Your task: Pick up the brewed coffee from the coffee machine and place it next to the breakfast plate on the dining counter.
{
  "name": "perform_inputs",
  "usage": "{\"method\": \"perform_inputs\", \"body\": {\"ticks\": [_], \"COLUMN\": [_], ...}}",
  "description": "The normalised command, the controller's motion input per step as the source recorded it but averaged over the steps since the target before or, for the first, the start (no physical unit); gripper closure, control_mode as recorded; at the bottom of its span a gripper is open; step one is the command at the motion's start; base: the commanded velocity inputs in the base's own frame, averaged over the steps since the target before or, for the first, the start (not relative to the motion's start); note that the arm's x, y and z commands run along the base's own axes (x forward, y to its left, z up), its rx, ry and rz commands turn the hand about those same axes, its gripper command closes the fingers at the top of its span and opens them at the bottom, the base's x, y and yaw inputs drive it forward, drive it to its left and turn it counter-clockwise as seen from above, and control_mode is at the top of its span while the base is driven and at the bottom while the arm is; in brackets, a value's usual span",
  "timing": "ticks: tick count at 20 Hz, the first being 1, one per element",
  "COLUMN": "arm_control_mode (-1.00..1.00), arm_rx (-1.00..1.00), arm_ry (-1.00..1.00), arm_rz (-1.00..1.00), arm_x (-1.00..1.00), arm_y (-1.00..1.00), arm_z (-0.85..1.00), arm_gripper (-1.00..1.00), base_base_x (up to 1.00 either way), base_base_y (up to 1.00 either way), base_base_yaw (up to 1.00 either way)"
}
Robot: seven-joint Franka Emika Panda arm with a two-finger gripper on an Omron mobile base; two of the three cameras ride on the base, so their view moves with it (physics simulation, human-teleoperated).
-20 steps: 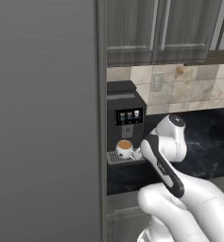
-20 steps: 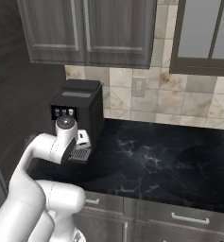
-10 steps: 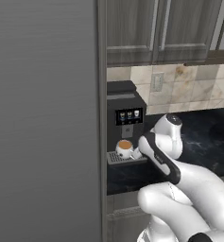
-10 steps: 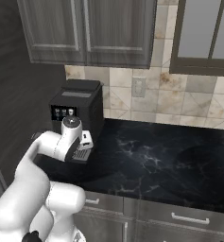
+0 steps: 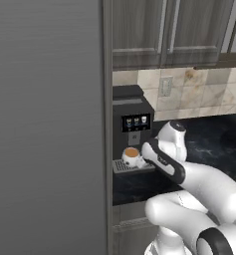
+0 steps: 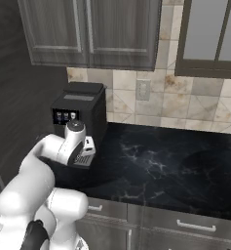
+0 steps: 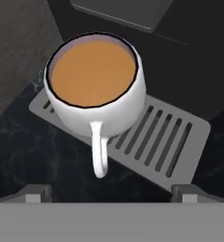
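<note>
Coffee machine [image 7: 132, 28]: cut off by the top edge in the hand view, and its drip tray [image 6: 83, 159] is largely hidden behind the arm in the right base view. Button screen [image 5: 136, 121]: icons too small to be read.

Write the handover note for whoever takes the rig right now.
Gripper: open, empty, fingertips either side of the mug's handle, not touching.
Mug: full of coffee, upright on the coffee machine's drip tray, handle toward the hand.
Done: arm brought up to the mug.
Left: close in, grasp, lift off the tray, carry it to the dining counter, set it beside the plate.
</note>
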Motion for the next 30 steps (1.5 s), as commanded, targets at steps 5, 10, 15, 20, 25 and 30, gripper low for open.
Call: {"method": "perform_inputs", "body": {"ticks": [5,10,15,20,25,30], "arm_control_mode": [-1.00,-1.00,-1.00,-1.00,-1.00,-1.00], "arm_rx": [0.00,0.01,0.02,0.01,0.00,0.00], "arm_ry": [0.00,-0.02,-0.11,-0.17,-0.12,-0.05], "arm_rz": [0.00,0.00,0.00,0.00,0.00,0.00], "arm_x": [0.00,0.00,0.00,0.00,0.00,0.00], "arm_y": [0.10,0.00,0.00,0.00,0.00,0.01], "arm_z": [-0.28,-0.17,-0.20,-0.21,-0.31,-0.38], "arm_gripper": [-1.00,-1.00,-1.00,-1.00,-1.00,-1.00], "base_base_x": [0.00,0.00,0.00,0.00,0.00,0.00], "base_base_y": [0.00,0.00,0.00,0.00,0.00,0.00], "base_base_yaw": [0.00,0.00,0.00,0.00,0.00,0.00]}}
